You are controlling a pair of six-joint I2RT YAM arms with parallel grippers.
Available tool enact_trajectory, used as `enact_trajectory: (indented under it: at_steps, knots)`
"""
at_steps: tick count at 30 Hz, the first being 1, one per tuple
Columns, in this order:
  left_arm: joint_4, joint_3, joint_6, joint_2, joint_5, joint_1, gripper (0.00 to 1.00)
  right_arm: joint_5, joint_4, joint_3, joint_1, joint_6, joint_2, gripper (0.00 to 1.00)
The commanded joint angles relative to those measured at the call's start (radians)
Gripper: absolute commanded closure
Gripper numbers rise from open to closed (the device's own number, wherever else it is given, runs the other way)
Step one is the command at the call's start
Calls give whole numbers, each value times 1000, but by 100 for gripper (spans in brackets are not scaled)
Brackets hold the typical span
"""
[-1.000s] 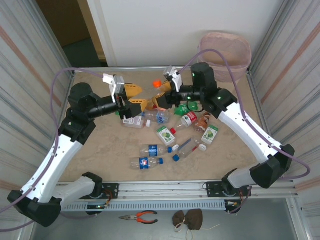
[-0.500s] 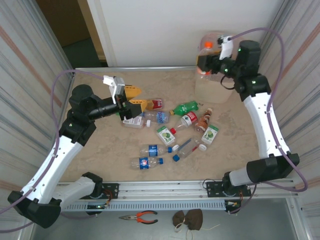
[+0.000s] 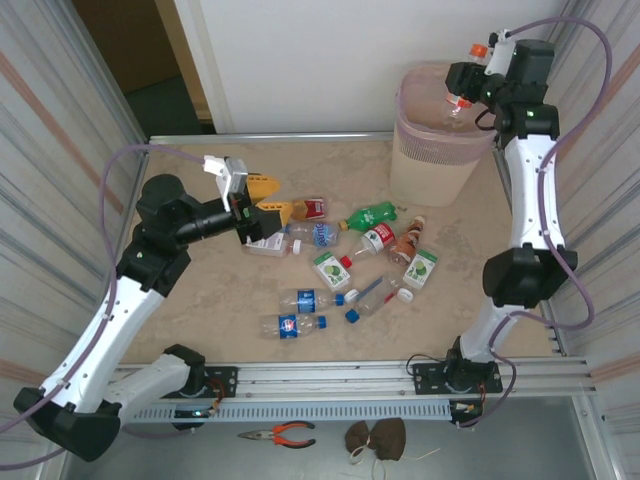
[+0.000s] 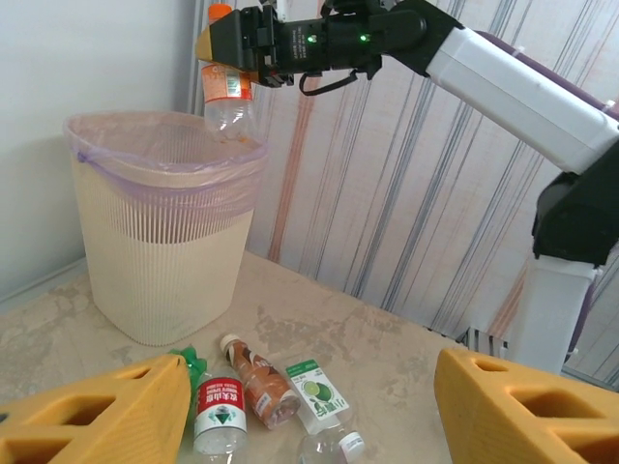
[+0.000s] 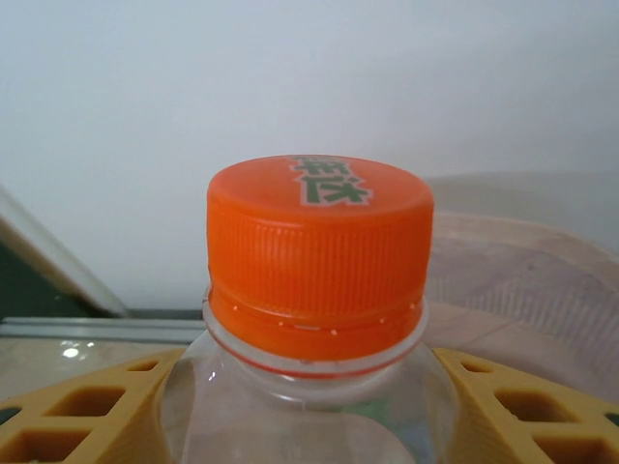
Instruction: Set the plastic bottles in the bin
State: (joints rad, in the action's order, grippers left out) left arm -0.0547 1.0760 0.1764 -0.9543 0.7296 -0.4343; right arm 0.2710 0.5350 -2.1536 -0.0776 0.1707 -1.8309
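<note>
Right end effector (image 4: 232,43) grips orange-capped bottle (image 4: 229,92) upright over the bin (image 4: 160,251) at 1 o'clock. Left end effector (image 3: 275,197) open at 10 o'clock, beside loose bottles (image 3: 340,265) lying mid-counter (image 3: 200,320).

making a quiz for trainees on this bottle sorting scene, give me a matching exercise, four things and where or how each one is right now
Things:
1. orange-capped bottle
2. green bottle
3. pliers
4. left gripper

Places or states:
a. off the table, beyond its near edge
b. held above the bin
c. open, holding nothing
d. lying on the table among other bottles

Pairs: 1-b, 2-d, 3-a, 4-c
</note>
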Motion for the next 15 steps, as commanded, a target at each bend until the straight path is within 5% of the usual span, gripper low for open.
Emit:
enact_trajectory:
  at_steps: [1, 15]
  knots:
    - [1, -21, -6, 19, -26, -6, 32, -109, 71, -81, -6, -42, -76, 46]
    - [9, -66, -5, -17, -33, 17, 32, -226, 348, -299, -14, -108, -388, 47]
